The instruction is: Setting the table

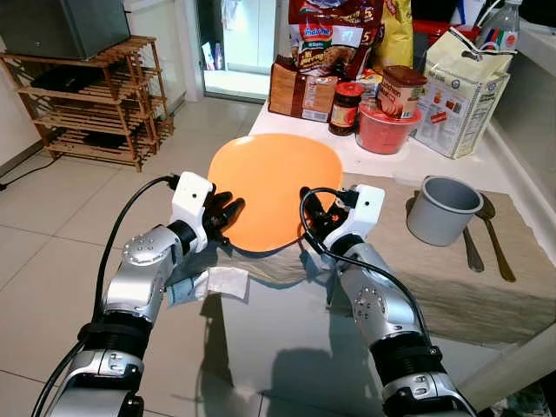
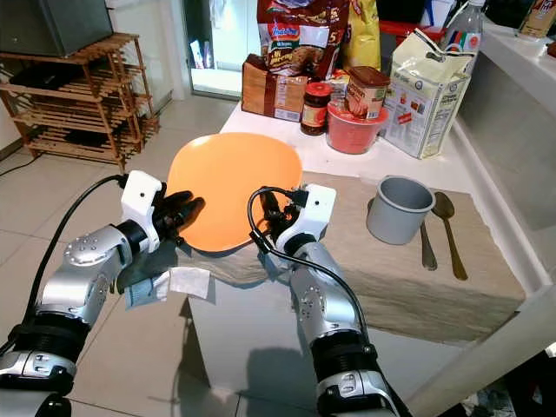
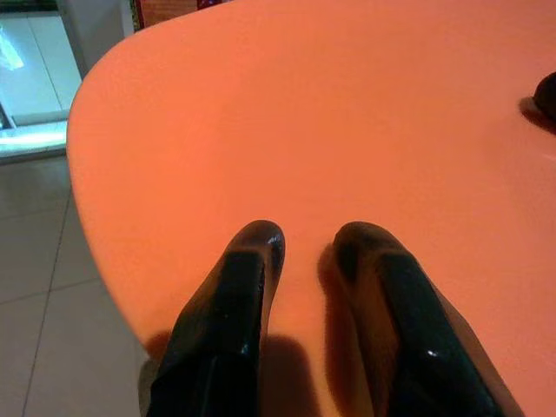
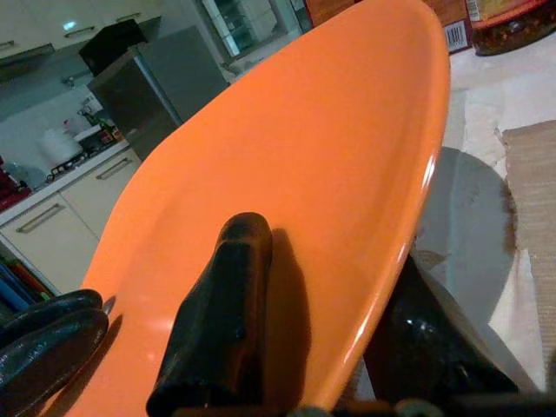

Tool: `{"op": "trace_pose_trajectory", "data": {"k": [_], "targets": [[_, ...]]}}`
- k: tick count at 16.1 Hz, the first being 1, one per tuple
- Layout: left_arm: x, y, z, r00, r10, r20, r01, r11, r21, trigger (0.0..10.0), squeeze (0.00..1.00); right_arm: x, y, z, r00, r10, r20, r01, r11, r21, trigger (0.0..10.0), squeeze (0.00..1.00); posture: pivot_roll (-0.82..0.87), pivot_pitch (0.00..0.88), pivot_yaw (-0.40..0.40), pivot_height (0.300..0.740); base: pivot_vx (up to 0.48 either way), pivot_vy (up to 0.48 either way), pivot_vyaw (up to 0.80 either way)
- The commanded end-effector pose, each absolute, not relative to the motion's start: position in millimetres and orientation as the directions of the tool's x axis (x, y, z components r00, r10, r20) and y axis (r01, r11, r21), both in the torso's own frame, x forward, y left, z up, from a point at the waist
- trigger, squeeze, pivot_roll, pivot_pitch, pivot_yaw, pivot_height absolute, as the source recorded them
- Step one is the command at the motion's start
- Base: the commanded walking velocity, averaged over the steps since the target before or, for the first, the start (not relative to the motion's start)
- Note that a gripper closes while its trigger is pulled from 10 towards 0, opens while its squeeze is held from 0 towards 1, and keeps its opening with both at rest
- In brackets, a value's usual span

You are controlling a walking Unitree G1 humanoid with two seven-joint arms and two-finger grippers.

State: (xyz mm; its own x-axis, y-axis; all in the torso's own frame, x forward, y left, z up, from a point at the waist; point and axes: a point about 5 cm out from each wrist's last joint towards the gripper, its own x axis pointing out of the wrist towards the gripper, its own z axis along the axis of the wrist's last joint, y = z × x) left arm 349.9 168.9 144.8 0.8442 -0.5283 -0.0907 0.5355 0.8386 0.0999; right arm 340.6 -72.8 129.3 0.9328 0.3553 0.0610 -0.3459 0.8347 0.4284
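Both the left gripper (image 1: 228, 211) and right gripper (image 1: 314, 228) clamp opposite rims of the rounded orange plastic plate (image 1: 274, 187), steadying it level above the beige woven placemat (image 1: 452, 278).

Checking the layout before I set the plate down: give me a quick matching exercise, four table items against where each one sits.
Items:
1. orange plate
2. grey cup
3. two spoons
4. red bowl

Places:
A. lying on the cloth, right of the cup
B. at the back, among the food packets
C. held at the table's near-left edge between left gripper and right gripper
D. upright on the beige cloth

Pairs: 1-C, 2-D, 3-A, 4-B
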Motion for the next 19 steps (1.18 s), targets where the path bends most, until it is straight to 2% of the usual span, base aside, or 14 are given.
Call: {"op": "trace_pose_trajectory", "data": {"k": [1, 3, 6, 9, 16, 19], "targets": [[352.1, 165.1, 156.5, 0.838, -0.542, -0.063, 0.545, 0.83, 0.12, 10.0, 0.0, 337.3, -75.6, 112.9, 0.936, 0.352, -0.025, -0.314, 0.864, 0.394, 0.0, 0.0, 0.01, 0.0, -0.043, 0.74, 0.0, 0.0, 0.0], [350.9, 161.1, 161.6, 0.837, -0.545, -0.055, 0.546, 0.824, 0.152, 10.0, 0.0, 340.0, -68.3, 132.7, 0.924, 0.379, 0.058, -0.37, 0.842, 0.393, 0.0, 0.0, 0.01, 0.0, -0.044, 0.74, 0.0, 0.0, 0.0], [345.9, 154.2, 161.3, 0.842, -0.538, -0.039, 0.537, 0.828, 0.161, 10.0, 0.0, 347.5, -59.0, 171.4, 0.876, 0.423, 0.23, -0.472, 0.848, 0.239, 0.0, 0.0, 0.02, 0.0, -0.052, 0.74, 0.0, 0.0, 0.0], [341.1, 152.8, 157.9, 0.86, -0.51, -0.027, 0.509, 0.85, 0.136, 10.0, 0.0, 354.4, -63.5, 199.1, 0.85, 0.404, 0.338, -0.467, 0.875, 0.129, 0.0, 0.0, 0.03, 0.0, -0.057, 0.74, 0.0, 0.0, 0.0], [341.7, 178.7, 198.7, 0.925, -0.363, 0.114, 0.339, 0.922, 0.185, 10.0, 0.0, 361.3, -86.2, 213.9, 0.855, 0.303, 0.42, -0.347, 0.937, 0.031, 0.0, 0.0, 0.03, 0.0, -0.053, 0.74, 0.0, 0.0, 0.0], [334.6, 193.6, 206.8, 0.939, -0.31, 0.147, 0.285, 0.944, 0.167, 10.0, 0.0, 358.7, -99.4, 235.2, 0.81, 0.255, 0.528, -0.249, 0.965, -0.084, 0.0, 0.0, 0.03, 0.0, -0.05, 0.74, 0.0, 0.0, 0.0]]}}
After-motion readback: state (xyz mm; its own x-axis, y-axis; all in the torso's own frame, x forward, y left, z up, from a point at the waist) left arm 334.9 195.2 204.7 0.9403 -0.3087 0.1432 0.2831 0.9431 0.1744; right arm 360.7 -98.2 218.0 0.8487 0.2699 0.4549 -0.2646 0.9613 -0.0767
